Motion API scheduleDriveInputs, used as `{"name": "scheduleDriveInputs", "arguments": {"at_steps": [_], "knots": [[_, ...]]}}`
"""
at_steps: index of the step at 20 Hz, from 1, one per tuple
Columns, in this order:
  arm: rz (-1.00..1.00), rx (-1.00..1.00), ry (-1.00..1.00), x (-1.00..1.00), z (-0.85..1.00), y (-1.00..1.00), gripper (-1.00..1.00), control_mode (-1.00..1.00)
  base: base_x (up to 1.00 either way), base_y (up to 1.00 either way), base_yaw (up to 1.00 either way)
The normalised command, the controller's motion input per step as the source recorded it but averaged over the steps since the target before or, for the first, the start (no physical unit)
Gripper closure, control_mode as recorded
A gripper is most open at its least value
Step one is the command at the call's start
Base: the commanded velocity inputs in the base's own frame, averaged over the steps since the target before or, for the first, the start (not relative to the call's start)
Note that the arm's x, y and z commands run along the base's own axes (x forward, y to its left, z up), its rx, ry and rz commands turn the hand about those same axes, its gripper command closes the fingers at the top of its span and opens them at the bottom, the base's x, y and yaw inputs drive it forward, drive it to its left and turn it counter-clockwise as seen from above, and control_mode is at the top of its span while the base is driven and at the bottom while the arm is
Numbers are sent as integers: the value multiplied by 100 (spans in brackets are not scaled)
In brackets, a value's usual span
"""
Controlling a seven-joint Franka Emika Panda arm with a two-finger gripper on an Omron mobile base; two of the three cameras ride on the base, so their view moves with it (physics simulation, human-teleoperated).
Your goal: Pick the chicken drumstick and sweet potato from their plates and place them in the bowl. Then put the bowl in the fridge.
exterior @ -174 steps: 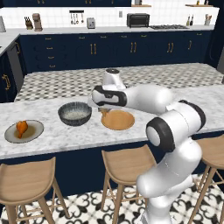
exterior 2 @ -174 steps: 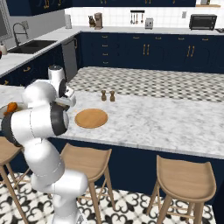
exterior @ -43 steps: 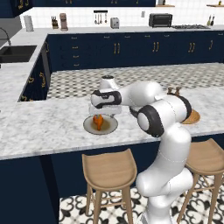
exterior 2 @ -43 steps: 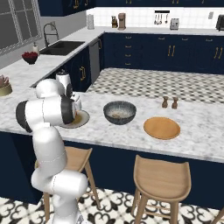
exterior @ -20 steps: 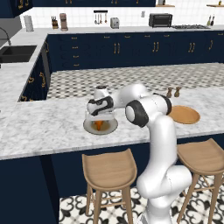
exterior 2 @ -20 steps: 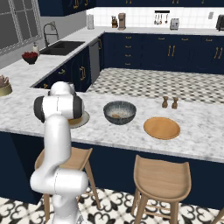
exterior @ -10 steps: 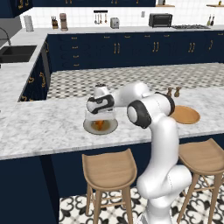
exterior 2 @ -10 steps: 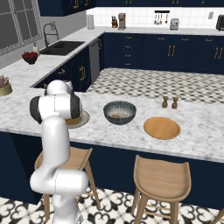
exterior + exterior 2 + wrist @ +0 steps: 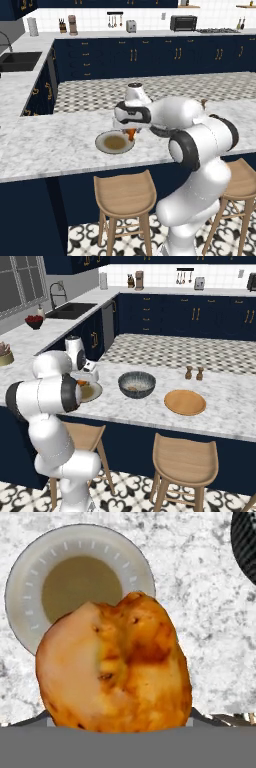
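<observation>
Tool (image 9: 131,134) now clamped on drumstick (image 9: 116,667), lifted clear of grey-green plate (image 9: 102,145) near front edge of tabletop (image 9: 45,145); half a second ago still low over plate. Pick done; next, carry to bowl (image 9: 136,384) beside it.

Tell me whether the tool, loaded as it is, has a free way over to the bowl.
Probably yes. The tool holds the chicken drumstick lifted above the grey-green plate, and the bowl sits beside that plate on the counter, with nothing standing between them.
</observation>
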Motion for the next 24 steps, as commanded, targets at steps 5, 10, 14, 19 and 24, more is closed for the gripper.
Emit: {"name": "scheduleDriveInputs", "arguments": {"at_steps": [5,10,14,19,24], "knots": [[-2,0,-3,-17,86,-89,100,-100,0,0,0],[-2,0,9,11,51,-96,100,-100,0,0,0],[0,4,16,47,1,-91,100,-100,0,0,0],[1,2,5,67,-14,-74,100,-100,0,0,0],[5,1,7,80,-29,-42,100,-100,0,0,0]]}}
